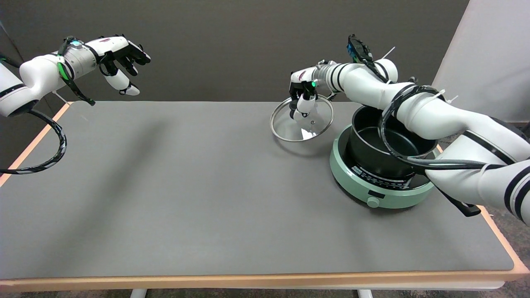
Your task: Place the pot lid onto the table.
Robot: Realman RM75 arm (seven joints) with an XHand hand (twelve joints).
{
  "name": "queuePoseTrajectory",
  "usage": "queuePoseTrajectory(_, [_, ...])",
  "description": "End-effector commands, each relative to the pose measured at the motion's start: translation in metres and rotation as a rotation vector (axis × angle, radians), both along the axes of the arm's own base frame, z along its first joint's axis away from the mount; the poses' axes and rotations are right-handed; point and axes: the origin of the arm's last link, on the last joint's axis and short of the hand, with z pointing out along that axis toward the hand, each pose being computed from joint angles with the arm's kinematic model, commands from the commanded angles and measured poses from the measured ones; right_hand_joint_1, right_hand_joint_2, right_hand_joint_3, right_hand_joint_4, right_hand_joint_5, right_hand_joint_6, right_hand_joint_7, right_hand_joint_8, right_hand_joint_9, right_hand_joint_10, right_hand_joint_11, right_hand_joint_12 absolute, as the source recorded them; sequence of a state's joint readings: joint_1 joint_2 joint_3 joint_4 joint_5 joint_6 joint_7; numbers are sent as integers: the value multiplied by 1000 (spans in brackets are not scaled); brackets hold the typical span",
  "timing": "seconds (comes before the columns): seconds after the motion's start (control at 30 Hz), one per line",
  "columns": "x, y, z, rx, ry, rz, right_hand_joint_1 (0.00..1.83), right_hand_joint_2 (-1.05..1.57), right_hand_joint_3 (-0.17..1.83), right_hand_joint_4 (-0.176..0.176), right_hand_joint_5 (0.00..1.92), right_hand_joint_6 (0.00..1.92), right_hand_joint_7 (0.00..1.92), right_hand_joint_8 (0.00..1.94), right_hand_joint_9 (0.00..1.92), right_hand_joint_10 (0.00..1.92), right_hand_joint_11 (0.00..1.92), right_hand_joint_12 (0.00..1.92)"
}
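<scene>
A round glass pot lid (290,124) with a metal rim lies at the back of the grey table, just left of the cooker. My right hand (302,93) is over its middle, fingers pointing more sideways than down and closed around the lid's knob. Whether the lid rests fully on the table or hangs slightly above it I cannot tell; a faint shadow shows under its near edge. The black pot (383,142) stands uncovered on the green cooker (372,186) to the right of the lid, under my right forearm.
The grey table (186,186) has an orange edge along its front and sides. The idle left hand (120,58) hangs in the air at the upper left, with a black cable looping below it.
</scene>
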State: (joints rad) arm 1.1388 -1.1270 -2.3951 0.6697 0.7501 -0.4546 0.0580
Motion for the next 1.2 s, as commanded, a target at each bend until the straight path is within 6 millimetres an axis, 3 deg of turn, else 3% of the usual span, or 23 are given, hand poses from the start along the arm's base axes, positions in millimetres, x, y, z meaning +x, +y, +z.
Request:
queuePoseTrajectory(0.03, [-11,-2,14,-60,-32,35,1214,949,457,-58,804,1222,972,1261,887,1420,699,1345])
queuePoseTrajectory(0.27, [-15,0,29,-116,-89,79,1216,952,451,-62,802,1221,973,1260,890,1418,698,1347])
queuePoseTrajectory(0.6, [-35,3,43,-165,-66,55,1218,957,442,-70,800,1216,971,1268,895,1426,696,1363])
queuePoseTrajectory(1.2, [-35,0,38,-163,-79,71,1221,992,379,-96,791,1195,963,1284,896,1446,676,1439])
